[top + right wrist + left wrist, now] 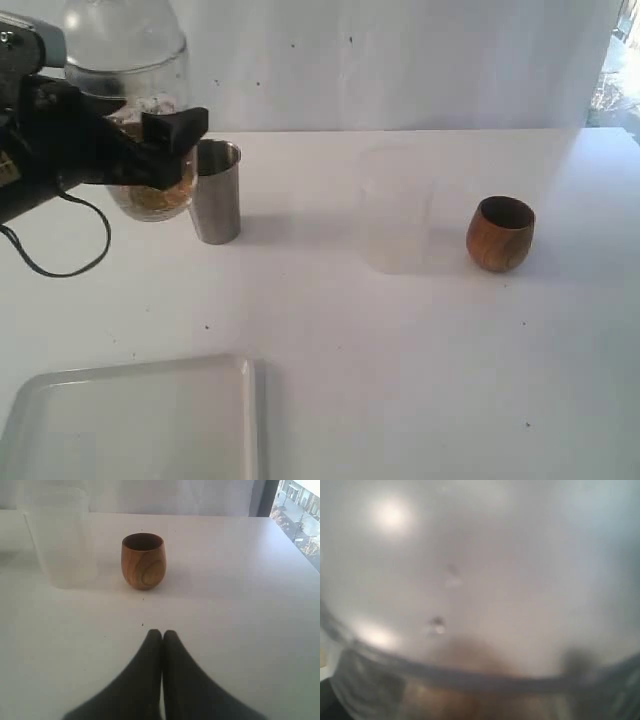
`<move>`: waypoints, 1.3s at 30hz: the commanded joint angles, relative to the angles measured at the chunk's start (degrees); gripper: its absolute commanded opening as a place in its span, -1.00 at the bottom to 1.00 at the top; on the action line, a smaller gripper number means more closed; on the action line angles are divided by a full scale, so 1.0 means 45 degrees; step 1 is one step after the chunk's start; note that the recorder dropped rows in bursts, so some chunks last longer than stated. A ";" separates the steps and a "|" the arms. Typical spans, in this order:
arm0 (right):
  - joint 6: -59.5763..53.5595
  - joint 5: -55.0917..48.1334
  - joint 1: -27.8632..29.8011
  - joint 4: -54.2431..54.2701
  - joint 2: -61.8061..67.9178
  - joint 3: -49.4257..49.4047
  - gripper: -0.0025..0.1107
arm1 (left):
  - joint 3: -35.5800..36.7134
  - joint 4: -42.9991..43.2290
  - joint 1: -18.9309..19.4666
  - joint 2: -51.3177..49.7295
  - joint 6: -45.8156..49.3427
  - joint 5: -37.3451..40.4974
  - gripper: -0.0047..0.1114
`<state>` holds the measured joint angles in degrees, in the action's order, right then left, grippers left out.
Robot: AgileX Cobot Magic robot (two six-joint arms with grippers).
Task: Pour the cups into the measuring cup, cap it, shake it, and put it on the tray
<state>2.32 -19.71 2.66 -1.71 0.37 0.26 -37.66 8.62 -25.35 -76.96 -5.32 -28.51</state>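
Note:
My left gripper (152, 150) is shut on the measuring cup (135, 85), held off the table at the far left. The clear dome cap (120, 25) sits on top of it, and brownish contents (155, 197) lie at its bottom. The left wrist view is filled by the cup's blurred clear wall (480, 580). The steel tumbler (216, 190) stands upright just right of the held cup. At the right the wooden cup (499, 233) stands upright, and it also shows ahead of my right gripper (162, 632), which is shut and empty. The white tray (140, 420) lies at the front left.
A frosted unmarked plastic cup (397, 208) stands between the tumbler and the wooden cup; in the right wrist view this frosted cup (60, 535) is beside the wooden cup (142, 560). A black cable (60, 265) hangs from the left arm over the white table (420, 360).

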 commanded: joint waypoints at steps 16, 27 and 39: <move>0.0002 0.0040 -0.0072 -0.0050 -0.0082 -0.0057 -0.96 | -0.3539 0.2852 -0.0321 -0.2889 -0.1866 0.1923 -0.92; 0.0002 0.0040 -0.0072 -0.0050 -0.0082 -0.0057 -0.96 | -0.9818 0.2942 -0.2030 -0.6884 -0.1032 0.7357 -0.92; 0.0002 0.0040 -0.0072 -0.0050 -0.0082 -0.0057 -0.96 | -1.2703 0.4621 -0.2274 -0.8123 0.0971 1.0581 -0.92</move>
<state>2.32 -19.71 2.66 -1.71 0.37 0.26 -92.83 24.86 -35.48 -114.32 -1.74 19.91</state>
